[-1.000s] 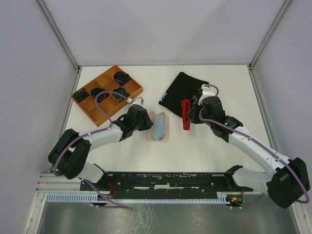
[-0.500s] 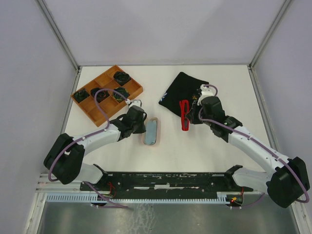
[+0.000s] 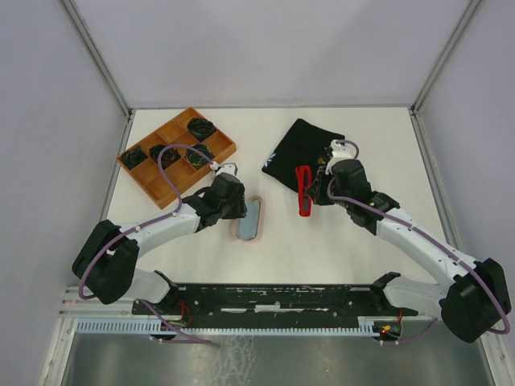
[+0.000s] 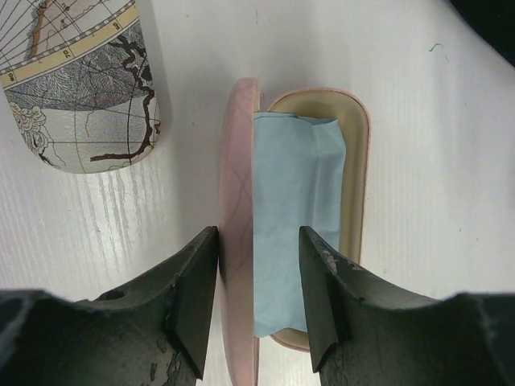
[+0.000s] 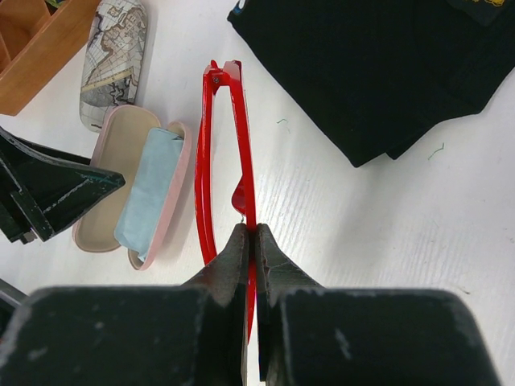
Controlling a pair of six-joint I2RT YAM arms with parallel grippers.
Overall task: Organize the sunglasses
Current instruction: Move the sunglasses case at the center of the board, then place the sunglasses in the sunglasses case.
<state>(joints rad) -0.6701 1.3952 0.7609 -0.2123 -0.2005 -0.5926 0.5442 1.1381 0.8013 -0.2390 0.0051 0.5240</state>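
One pair of sunglasses [image 5: 229,161] shows: red, chunky glossy plastic, folded and seen edge-on from the right wrist, so the lenses are hard to make out. Its near end is hidden behind the right gripper [image 5: 251,235], whose fingers are pinched tight on the frame. From above the pair lies at the near edge of the black cloth pouch [image 3: 302,149], between pouch and pink case [image 3: 250,218]. Whether it touches the table [image 3: 362,241] cannot be told.

Left gripper [image 4: 257,241]: jaws apart, straddling the case's raised lid; the gap is wider than the lid, and contact cannot be told. The case's near end shows between the fingers [image 4: 193,297]. From above, the fingertips are hidden under the wrist.

Pink case: oblong, rounded ends, open, cream lining, with a crumpled pale blue cloth [image 4: 294,209] inside.

Grey case [image 4: 88,96]: printed with an old map pattern, cut off at the frame's top, beside the pink one but apart from it.

Wooden tray [image 3: 173,153]: far left, divided into compartments, with dark bundles in some.
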